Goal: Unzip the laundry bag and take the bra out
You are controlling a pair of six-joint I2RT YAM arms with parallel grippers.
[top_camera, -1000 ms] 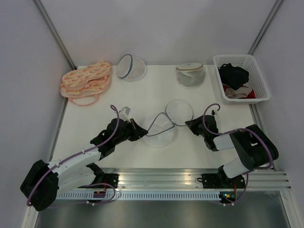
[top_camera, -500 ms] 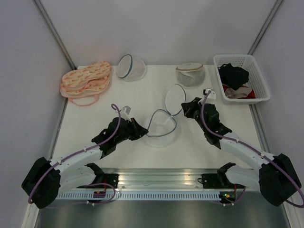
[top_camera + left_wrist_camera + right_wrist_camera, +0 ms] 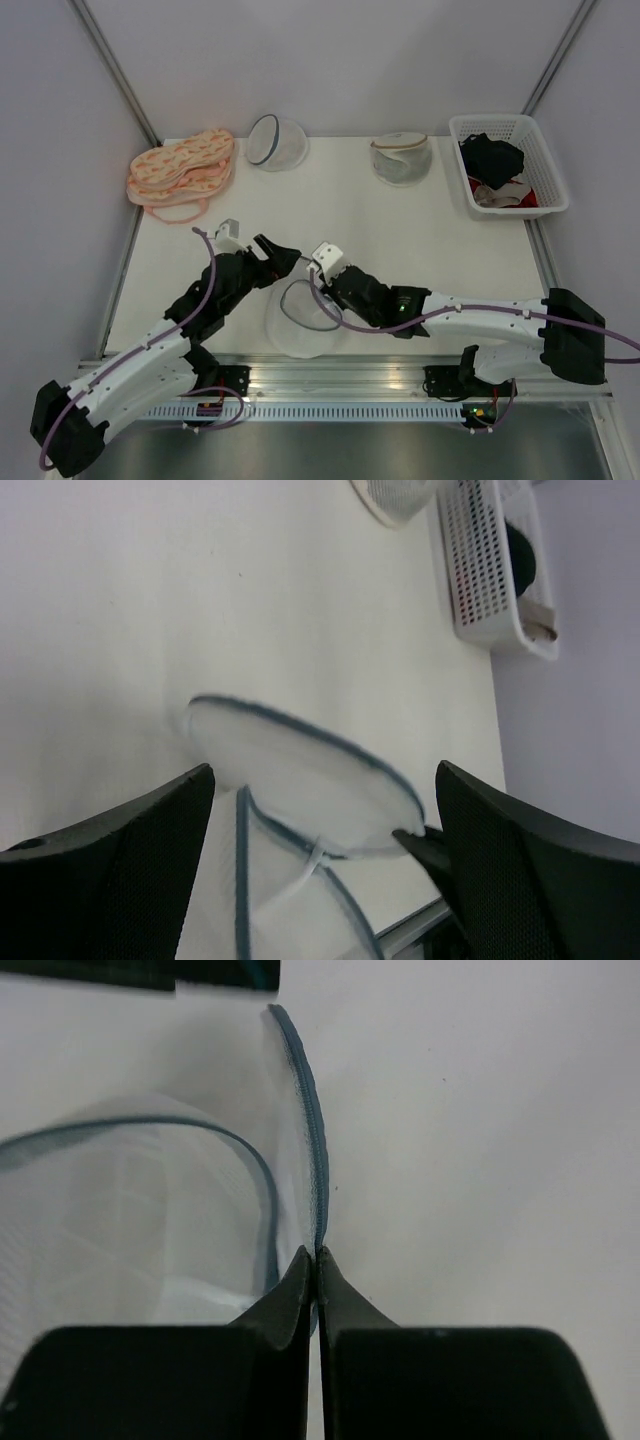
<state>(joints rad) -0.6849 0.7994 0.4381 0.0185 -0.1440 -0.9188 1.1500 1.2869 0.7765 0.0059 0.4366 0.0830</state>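
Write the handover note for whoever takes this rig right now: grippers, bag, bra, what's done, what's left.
Left gripper: open, holding nothing, just behind the laundry bag.
Right gripper: shut on the zipper rim of the bag's lid flap.
Laundry bag: at the near edge of the table, unzipped, lid folded open; nothing dark shows inside.
Bra: a black garment lies in the white basket at the far right; probably it.
Done: bag unzipped and apparently emptied.
Left: release the lid and withdraw both arms.
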